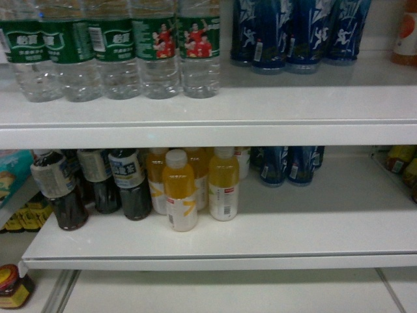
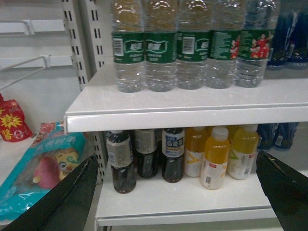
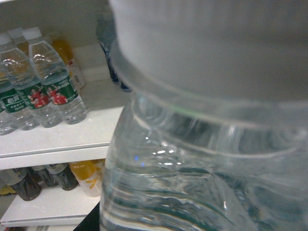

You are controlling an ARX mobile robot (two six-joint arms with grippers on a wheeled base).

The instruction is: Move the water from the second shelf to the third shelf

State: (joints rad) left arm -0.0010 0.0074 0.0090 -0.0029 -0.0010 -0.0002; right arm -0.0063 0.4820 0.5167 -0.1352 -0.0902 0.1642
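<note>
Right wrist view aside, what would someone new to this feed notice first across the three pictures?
A clear ribbed plastic water bottle fills the right wrist view, cap close to the lens. Next comes the row of green-labelled clear water bottles on the upper white shelf. Below them stand yellow juice bottles beside dark tea bottles, with the left tool open in front.

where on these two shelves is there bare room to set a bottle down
Upper shelf: bare front strip right of the water bottles, ahead of the blue bottles. Lower shelf: wide open patch right of the yellow juice bottles, in front of the blue bottles at the back. Crowded: the left half of both shelves.
</note>
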